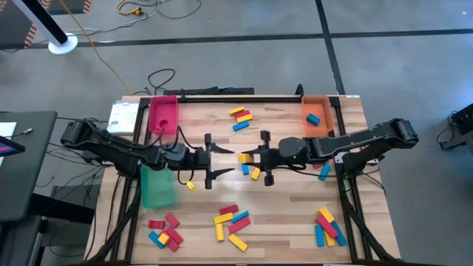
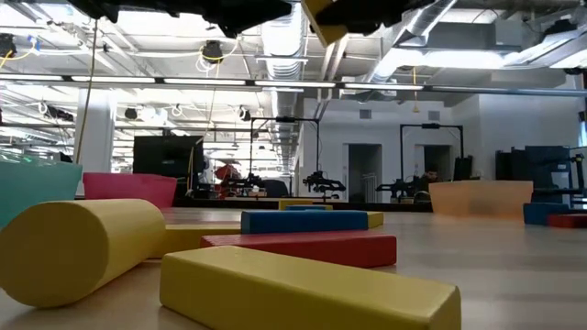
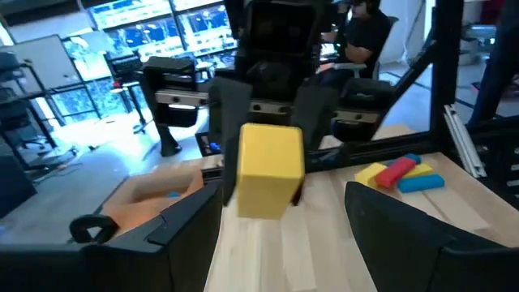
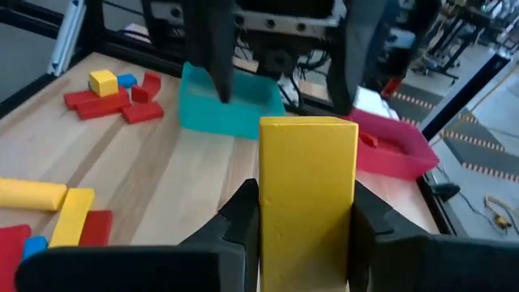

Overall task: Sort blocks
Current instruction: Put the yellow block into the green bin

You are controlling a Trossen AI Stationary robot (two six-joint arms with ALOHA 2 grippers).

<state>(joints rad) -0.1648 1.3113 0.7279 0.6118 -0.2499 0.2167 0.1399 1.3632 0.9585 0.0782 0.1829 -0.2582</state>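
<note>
Jaws: right gripper pinches a yellow block — left gripper spread, facing it.

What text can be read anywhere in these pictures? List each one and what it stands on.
No text reads in any view.
White sheet at the table's left edge beside the pink tray: printed lines, too small to read.
Screens in the room behind, left wrist view: blue displays, too blurred to read.
Yellow block in the right gripper, and the other blocks and trays: no markings seen.
</note>
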